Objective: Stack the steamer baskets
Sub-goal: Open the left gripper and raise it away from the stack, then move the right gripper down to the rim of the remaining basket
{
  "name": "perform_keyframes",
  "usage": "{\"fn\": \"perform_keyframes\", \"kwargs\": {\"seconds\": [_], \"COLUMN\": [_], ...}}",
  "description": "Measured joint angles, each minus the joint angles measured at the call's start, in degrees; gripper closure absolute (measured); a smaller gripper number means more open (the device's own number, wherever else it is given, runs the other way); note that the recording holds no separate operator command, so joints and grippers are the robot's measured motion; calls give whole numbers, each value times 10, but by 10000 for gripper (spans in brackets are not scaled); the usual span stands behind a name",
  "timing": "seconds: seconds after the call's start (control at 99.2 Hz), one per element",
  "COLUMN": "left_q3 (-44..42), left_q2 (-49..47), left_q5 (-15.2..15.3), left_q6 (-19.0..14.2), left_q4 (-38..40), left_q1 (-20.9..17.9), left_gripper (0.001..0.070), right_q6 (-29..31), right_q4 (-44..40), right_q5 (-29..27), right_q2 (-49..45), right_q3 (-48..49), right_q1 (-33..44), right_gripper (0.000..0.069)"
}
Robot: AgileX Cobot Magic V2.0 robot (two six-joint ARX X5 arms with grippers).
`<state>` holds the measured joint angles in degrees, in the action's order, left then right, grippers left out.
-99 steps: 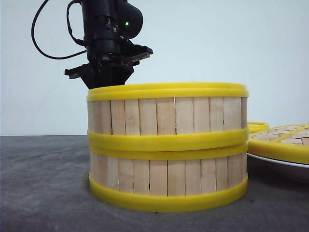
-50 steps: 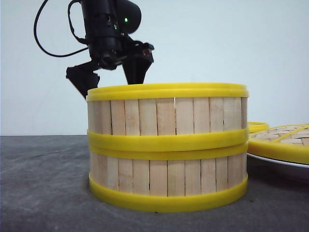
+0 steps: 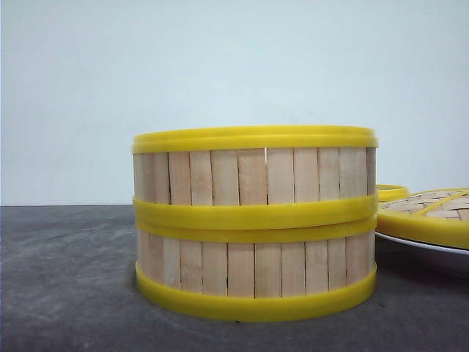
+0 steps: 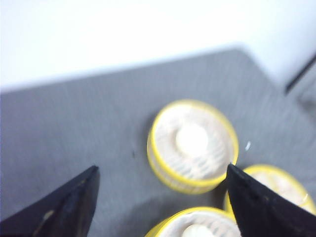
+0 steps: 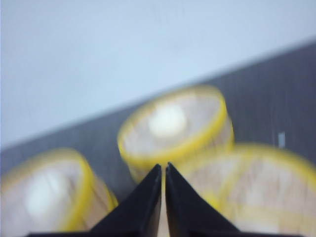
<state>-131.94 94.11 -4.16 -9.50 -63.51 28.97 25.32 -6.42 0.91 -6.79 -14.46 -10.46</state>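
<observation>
Gray table [image 3: 66,279], two stacked steamer baskets [image 3: 255,220] in front; wrist views only: left end effector [image 4: 160,197] apart, right end effector [image 5: 163,170] together.

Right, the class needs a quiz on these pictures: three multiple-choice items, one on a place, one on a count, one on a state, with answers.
1. Where does the woven lid lie?
A) on the stack
B) on the white plate, right of the stack
C) on the table, left of the stack

2. How many baskets are stacked in the front view?
A) one
B) two
C) four

3. How is the left pincer?
A) shut on a basket
B) shut on the lid
C) open, empty

Answers:
1 B, the plate's edge shows under the lid.
2 B, an upper basket sits on a lower basket.
3 C, its fingers stand wide apart, gripping nothing.
</observation>
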Motion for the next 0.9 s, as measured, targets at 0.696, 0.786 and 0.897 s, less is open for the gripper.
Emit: {"fn": "perform_keyframes", "kwargs": {"seconds": [0.696,0.786,0.897], "left_q3": [9,9,11], "left_q2": [-374,-397,-417], "left_q5": [233,255,267], "left_q6": [45,47,55], "left_q4": [-180,-180,-180], "left_q1": [36,36,36], "left_gripper": [238,238,238], "right_q6": [-152,-140,-130], "right_q4": [-466,-474,-476], "right_q5": [40,40,39], "right_q2": [-977,-1021,-1060], "right_q3": [-881,-882,-882], "right_q1": [68,68,67], "right_gripper": [276,307,343]}}
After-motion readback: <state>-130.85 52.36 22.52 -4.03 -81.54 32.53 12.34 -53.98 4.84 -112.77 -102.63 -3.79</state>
